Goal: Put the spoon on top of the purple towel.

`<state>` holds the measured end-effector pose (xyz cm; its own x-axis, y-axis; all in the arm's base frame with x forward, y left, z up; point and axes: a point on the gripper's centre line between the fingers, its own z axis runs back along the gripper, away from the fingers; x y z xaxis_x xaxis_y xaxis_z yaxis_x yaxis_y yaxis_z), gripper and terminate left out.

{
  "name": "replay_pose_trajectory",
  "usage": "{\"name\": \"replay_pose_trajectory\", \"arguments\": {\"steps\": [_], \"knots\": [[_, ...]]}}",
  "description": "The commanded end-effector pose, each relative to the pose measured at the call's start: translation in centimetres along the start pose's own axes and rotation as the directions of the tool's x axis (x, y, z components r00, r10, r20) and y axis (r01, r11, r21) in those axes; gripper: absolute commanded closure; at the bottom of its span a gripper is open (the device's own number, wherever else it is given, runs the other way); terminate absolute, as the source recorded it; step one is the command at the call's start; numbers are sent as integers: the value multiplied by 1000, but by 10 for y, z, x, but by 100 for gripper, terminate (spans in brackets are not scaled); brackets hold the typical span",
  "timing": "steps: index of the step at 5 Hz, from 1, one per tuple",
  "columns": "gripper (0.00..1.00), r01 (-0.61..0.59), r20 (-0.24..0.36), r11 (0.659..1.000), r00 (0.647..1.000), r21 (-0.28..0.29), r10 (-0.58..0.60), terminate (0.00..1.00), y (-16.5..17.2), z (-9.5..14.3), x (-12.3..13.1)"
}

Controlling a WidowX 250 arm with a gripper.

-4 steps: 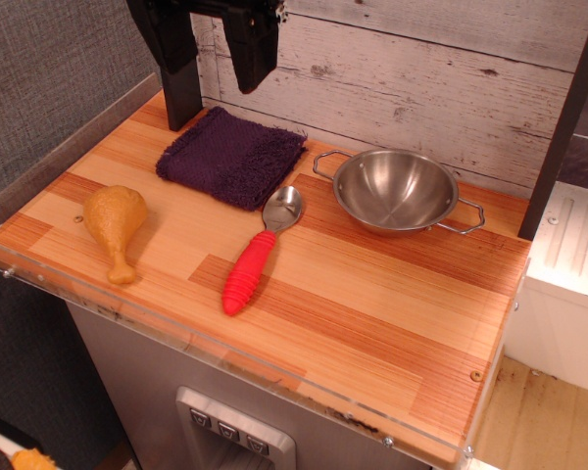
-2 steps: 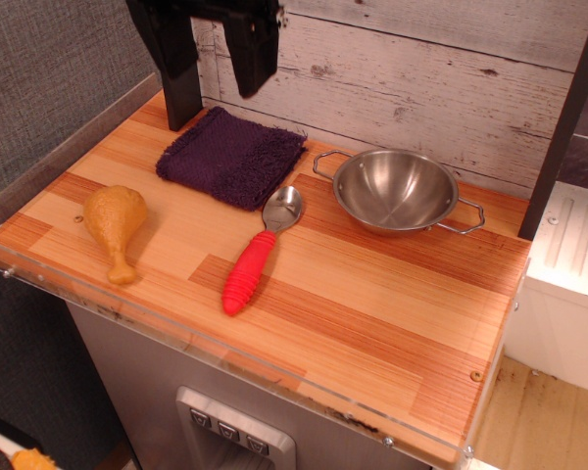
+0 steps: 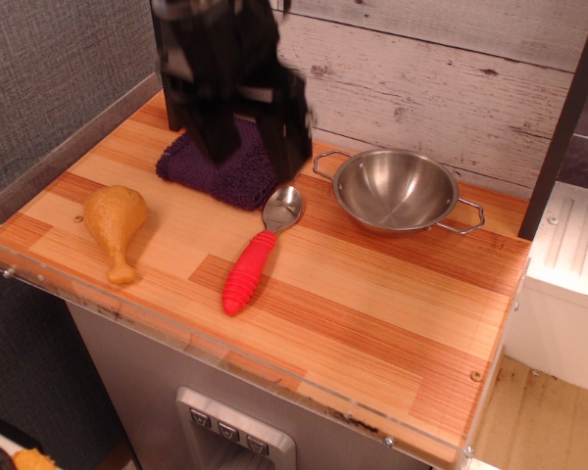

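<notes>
The spoon (image 3: 258, 253) lies on the wooden counter, its silver bowl toward the back and its red ribbed handle toward the front edge. The purple towel (image 3: 237, 174) lies behind and left of it, partly hidden by my gripper. My black gripper (image 3: 252, 154) hangs blurred above the towel's right part, just behind the spoon's bowl. Its two fingers stand apart and hold nothing.
A steel bowl with two wire handles (image 3: 396, 191) stands right of the spoon. A yellow toy chicken drumstick (image 3: 116, 226) lies at the left. A white plank wall (image 3: 421, 69) backs the counter. A dark post (image 3: 559, 127) rises at the right edge.
My gripper has come down and forward to the right, from the top back corner to well above the towel near the spoon's bowl. The spoon and towel have not moved.
</notes>
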<state>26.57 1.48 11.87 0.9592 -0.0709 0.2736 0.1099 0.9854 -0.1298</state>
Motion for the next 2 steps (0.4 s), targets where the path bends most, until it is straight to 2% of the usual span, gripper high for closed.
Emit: {"name": "replay_pose_trajectory", "arguments": {"steps": [1,2], "knots": [[0,-53,-45,984,997,167,62,0,19,-50,-11],[0,-64,-122,968,988,241,96,0,27,-66,-10]]}}
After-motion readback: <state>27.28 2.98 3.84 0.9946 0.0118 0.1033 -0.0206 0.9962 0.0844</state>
